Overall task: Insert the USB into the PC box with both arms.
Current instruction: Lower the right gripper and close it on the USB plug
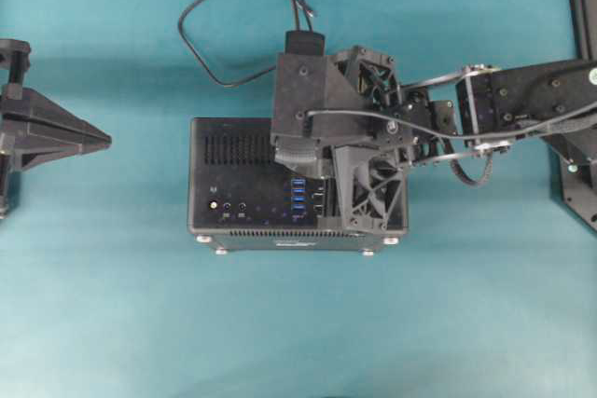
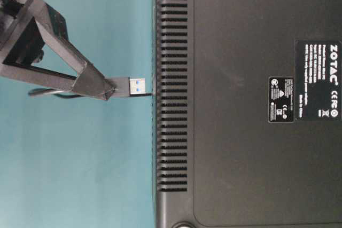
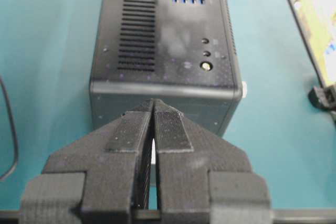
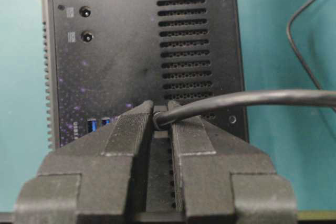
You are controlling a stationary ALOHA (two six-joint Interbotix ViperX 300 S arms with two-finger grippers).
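Overhead: found the right gripper point(image 1: 303, 160) over the middle of the PC box point(image 1: 233, 174), pointing down near the blue ports point(image 1: 298, 195). Saw the USB cable point(image 1: 181, 25) looping across the upper middle of the frame. Found the left gripper point(image 1: 104, 140) at the left edge, well apart from the box. Judged a risk there: with nothing bracing the box, could slide under the push of insertion.

Table level: saw the gripper's fingers point(image 2: 96, 81) clamped on the plug point(image 2: 133, 85) at centre left, its metal tip right at the vented edge of the box point(image 2: 240, 52). Could not tell whether touching. Judged a second risk: if lined up with slots rather than a port, might scrape or jam, or twist in the grip.

Left wrist: found the fingers point(image 3: 126, 129) pressed together at bottom centre, holding nothing, well short of the box point(image 3: 163, 35).

Right wrist: found the fingers point(image 4: 128, 124) nearly closed, pinching the plug end where the cable point(image 4: 252, 98) leaves rightward. Noted ports point(image 4: 94, 124) peeking out at lower left, hinting at sideways offset.
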